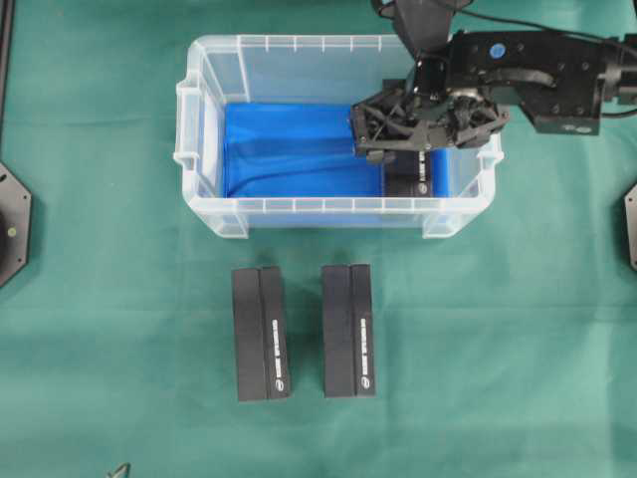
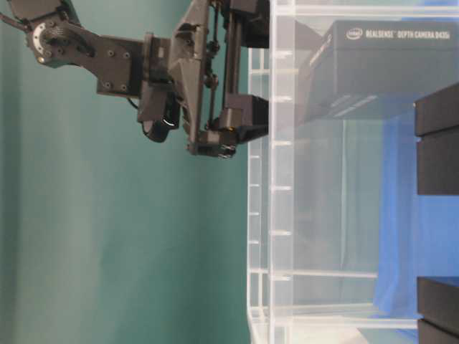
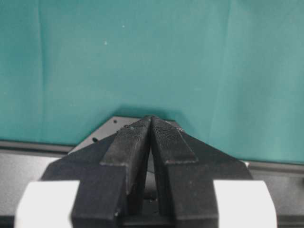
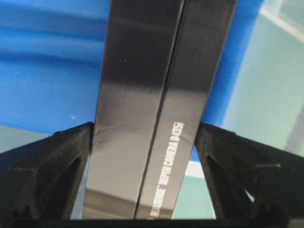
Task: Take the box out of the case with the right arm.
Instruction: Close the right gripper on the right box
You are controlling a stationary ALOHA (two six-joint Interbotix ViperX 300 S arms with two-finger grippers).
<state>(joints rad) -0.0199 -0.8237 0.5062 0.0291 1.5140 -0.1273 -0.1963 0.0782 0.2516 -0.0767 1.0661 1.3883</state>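
The box (image 4: 152, 118) lies at the right end of the case (image 1: 209, 129), on its blue floor. The right gripper (image 4: 147, 156) is down inside the case, jaws wide, with the box between them, a finger (image 4: 52, 166) close on either side. Well clear of the case, the left gripper (image 3: 151, 142) has its jaws pressed together on nothing.

Even, diffuse overhead lighting, shadows soft and faint on the green cloth (image 1: 119, 299). Mild glare streak on the box (image 4: 156, 109) in the right wrist view, near fingers (image 4: 42, 175) soft-focused. Table-level view hazy through the case (image 2: 315, 215) wall.
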